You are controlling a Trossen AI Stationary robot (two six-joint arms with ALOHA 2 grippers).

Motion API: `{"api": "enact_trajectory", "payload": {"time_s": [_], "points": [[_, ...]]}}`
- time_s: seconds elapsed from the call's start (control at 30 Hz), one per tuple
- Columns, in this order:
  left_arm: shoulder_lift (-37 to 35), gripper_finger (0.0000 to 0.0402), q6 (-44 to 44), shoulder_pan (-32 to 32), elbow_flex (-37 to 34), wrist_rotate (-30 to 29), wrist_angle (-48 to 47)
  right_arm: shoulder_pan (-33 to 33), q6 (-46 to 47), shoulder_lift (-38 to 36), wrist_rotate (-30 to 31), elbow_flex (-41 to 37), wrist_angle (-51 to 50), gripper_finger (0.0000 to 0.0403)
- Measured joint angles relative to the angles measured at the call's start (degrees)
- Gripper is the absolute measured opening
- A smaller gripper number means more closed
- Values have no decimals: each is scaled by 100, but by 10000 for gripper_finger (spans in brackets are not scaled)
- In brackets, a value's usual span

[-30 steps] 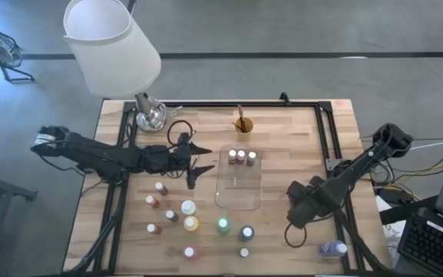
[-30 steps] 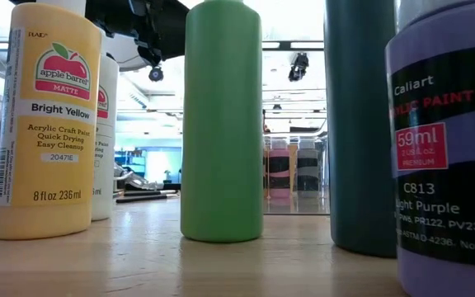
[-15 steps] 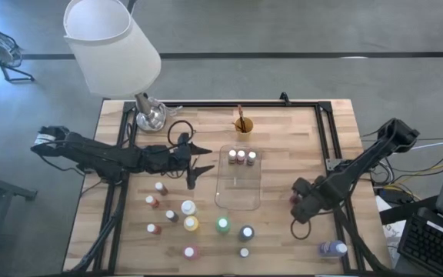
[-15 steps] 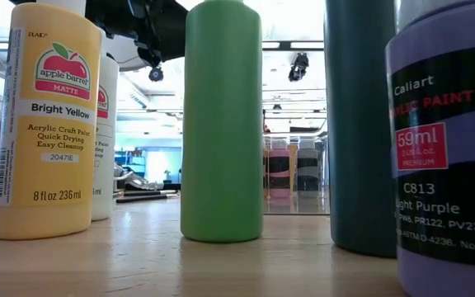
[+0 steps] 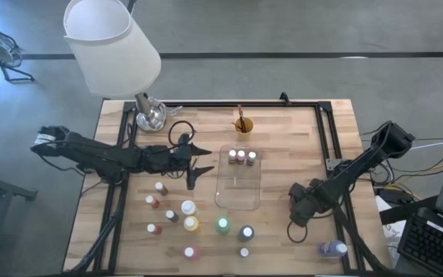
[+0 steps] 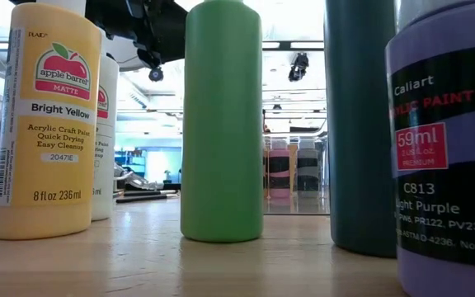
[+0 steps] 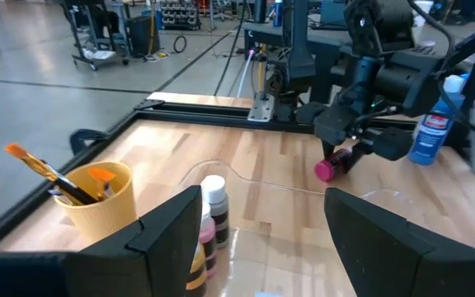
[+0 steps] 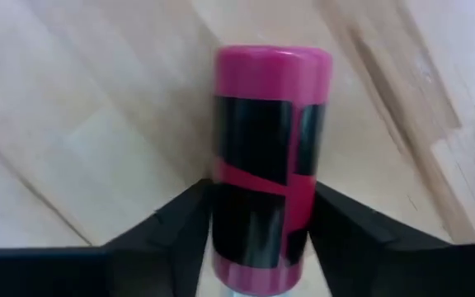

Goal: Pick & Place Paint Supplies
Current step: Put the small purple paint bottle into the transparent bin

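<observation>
A pink paint bottle (image 8: 266, 157) with a black label lies on its side on the bare wood right of the clear tray (image 5: 238, 192). My right gripper (image 5: 298, 206) stands over it, pointing down, shut on it. The left wrist view also shows this bottle (image 7: 334, 167) under that gripper. My left gripper (image 5: 198, 165) hovers open left of the tray, holding nothing. Three small bottles (image 5: 241, 156) stand at the tray's far end. Several more bottles (image 5: 191, 223) stand near the front edge. Brushes stick out of an orange cup (image 5: 243, 127). My right gripper pinches the pink bottle between its two fingers (image 8: 180, 227), one on each long side (image 8: 221, 223), toward the end nearer the camera. The fingers come from above, pointing down, and lie across the bottle. The bottle lies flat on the table.
A white lamp (image 5: 114, 46) leans over the far left corner, its metal base (image 5: 151, 115) on the table. A purple bottle (image 5: 333, 248) lies near the front right corner. Black rails (image 5: 325, 131) border the table top. The low view is filled by yellow (image 6: 48, 124), green (image 6: 221, 124) and purple (image 6: 448, 148) bottles.
My right arm has folded lower over the spot right of the tray, and its gripper has sunk toward the pink bottle. The left arm and the other bottles have kept still.
</observation>
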Motion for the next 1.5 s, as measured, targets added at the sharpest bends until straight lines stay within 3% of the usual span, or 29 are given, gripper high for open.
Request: {"api": "enact_trajectory", "payload": {"time_s": [0.13,0.33,0.57,0.93,1.3,1.5], "points": [[0,262,-265,0,0,60,-3,0,-498,111,61,191,65,112],[0,262,-1216,4,3,469,-5,0,-1488,97,817,757,-55,105],[1,261,-2925,47,130,1647,0,0,-3237,89,2477,1961,-457,105],[26,261,-4854,242,771,3232,-18,-4,-6547,520,4512,4211,-847,105],[325,261,-5956,210,1078,3535,-44,-40,-9668,2203,7924,5569,-793,106],[727,261,-6134,178,1250,3794,63,-103,-10347,2812,8712,5951,-802,107]]}}
